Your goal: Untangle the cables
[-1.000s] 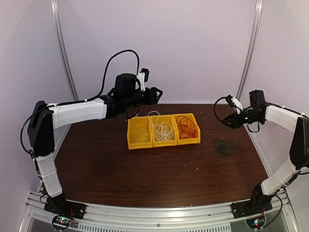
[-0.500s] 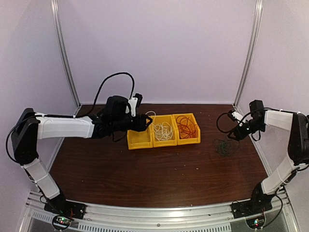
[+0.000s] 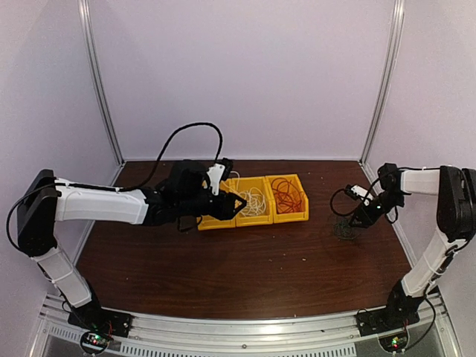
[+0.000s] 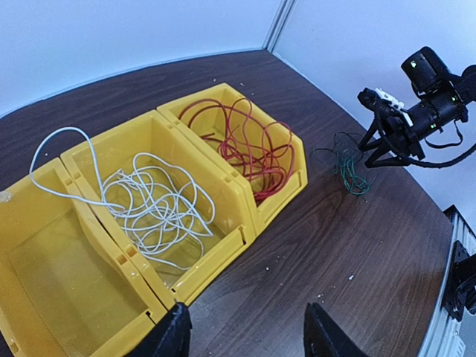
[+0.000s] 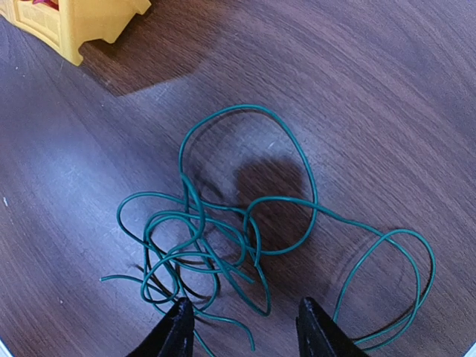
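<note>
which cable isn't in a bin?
The green cable: it lies loose on the table below the right gripper. The white cable and red cable sit in separate yellow bins.

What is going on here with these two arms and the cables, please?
The robot is sorting tangled cables. A white cable lies in the middle yellow bin and a red cable in the right one; the left bin is empty. The green cable lies in loose loops on the table, and the right gripper hovers open just above it, holding nothing. The left gripper hangs open near the bins, also holding nothing.
</note>
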You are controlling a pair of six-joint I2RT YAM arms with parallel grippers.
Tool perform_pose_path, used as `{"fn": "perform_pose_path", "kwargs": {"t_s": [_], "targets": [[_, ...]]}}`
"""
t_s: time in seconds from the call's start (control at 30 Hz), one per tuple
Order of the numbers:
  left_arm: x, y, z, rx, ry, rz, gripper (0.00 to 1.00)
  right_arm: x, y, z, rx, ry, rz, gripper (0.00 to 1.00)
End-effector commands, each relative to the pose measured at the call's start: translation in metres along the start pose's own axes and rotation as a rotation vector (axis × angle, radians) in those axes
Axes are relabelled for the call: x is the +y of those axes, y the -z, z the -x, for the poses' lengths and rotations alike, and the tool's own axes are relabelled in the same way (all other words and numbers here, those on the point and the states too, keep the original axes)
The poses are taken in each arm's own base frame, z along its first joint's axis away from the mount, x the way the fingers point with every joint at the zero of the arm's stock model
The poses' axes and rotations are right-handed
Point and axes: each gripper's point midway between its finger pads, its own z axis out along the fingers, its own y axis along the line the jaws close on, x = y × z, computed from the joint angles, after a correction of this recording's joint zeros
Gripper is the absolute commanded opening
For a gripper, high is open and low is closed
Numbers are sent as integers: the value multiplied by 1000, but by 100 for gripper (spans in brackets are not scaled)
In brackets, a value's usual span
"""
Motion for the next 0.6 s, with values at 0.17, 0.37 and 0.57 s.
{"fn": "perform_pose_path", "kwargs": {"t_s": [0.17,0.37,0.57], "targets": [[-17,-1,15,-55,-19,-48,53,-9,-12,5,-21,5,15,43],[-19,-7,14,-55,-8,-55,53,-4,-13,17,-70,-1,67,15],[-31,-19,17,-73,-12,-97,53,14,25,40,-156,34,87,0]]}}
